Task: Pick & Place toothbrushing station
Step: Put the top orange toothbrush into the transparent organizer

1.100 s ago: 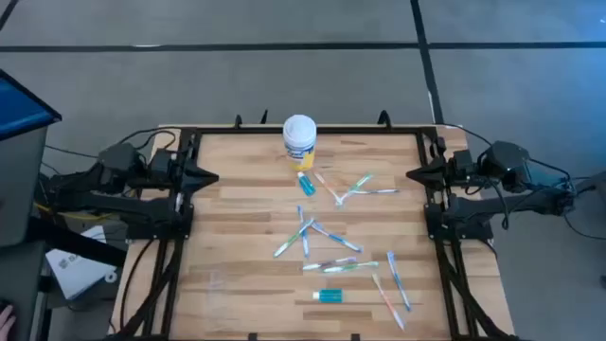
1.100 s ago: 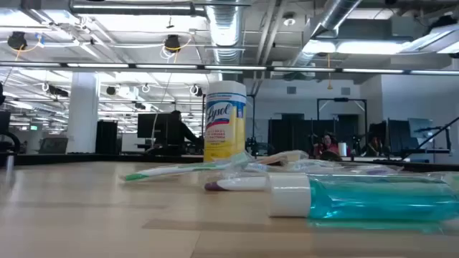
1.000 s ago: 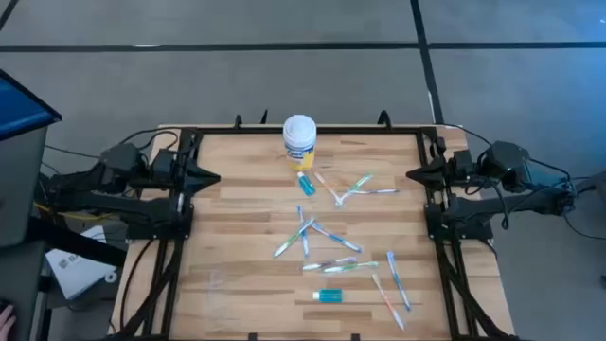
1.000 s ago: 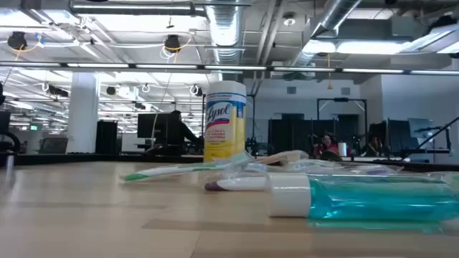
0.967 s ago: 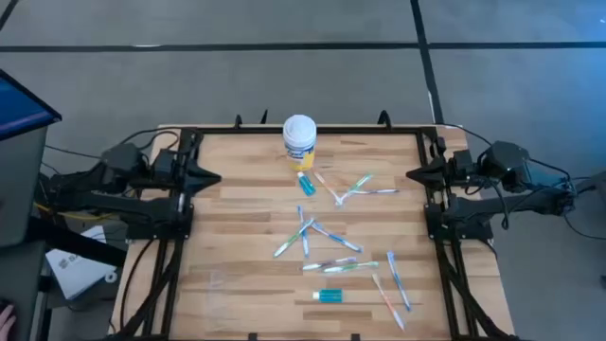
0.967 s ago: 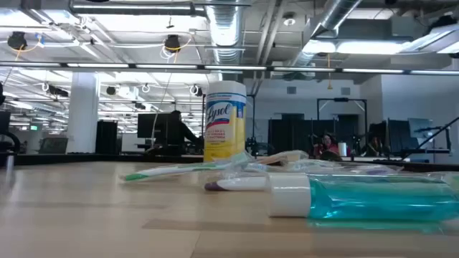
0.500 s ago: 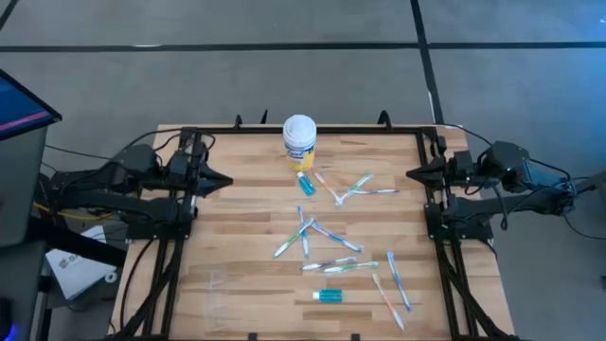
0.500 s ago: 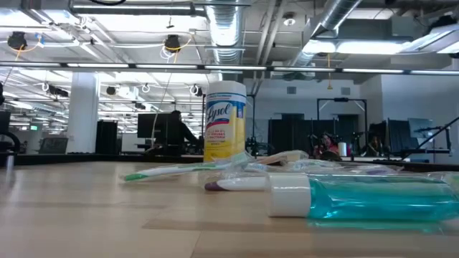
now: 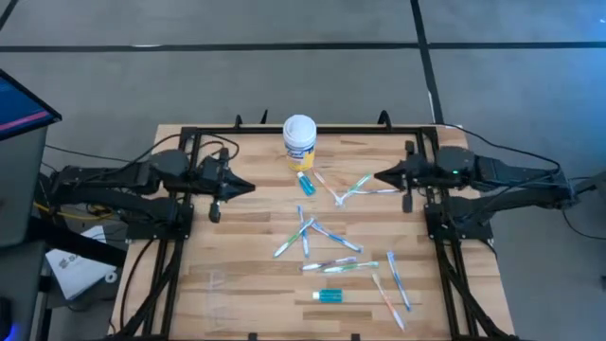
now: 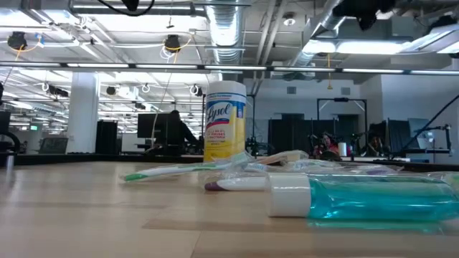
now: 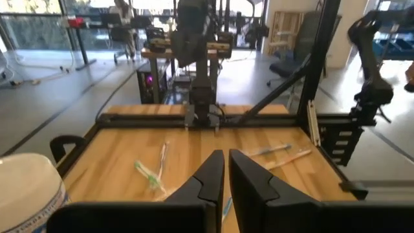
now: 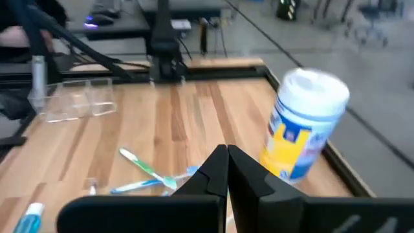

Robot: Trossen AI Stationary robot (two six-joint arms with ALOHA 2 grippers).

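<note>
— Over at the table's (image 9: 237, 284) left edge, what is there?

— The left gripper (image 9: 248, 187), reaching in above the wood with its fingers pressed together and nothing between them. In the left wrist view those fingers (image 11: 210, 178) nearly touch. A clear plastic holder (image 9: 217, 281) lies near the front left corner.

— And toward the middle?

— A wipes canister (image 9: 299, 141) with a white lid stands upright at the far edge. Just in front of it lies one teal toothpaste tube (image 9: 305, 183). The toothbrushes (image 9: 322, 235) are strewn flat across the centre and the right half, some crossing each other: three beside the tube, a cluster mid-table, more toward the front right. The second teal toothpaste tube (image 9: 329, 296) lies near the front edge; in the low view it fills the near right, white cap pointing left.

— Are any of them held?

— No, everything lies on the wood, apart from both grippers.

— On the right?

— The right gripper (image 9: 379, 177) reaches in from the right rail, close to the brushes near the canister, not touching them. Its fingers (image 12: 223, 169) are closed tight and empty.
</note>
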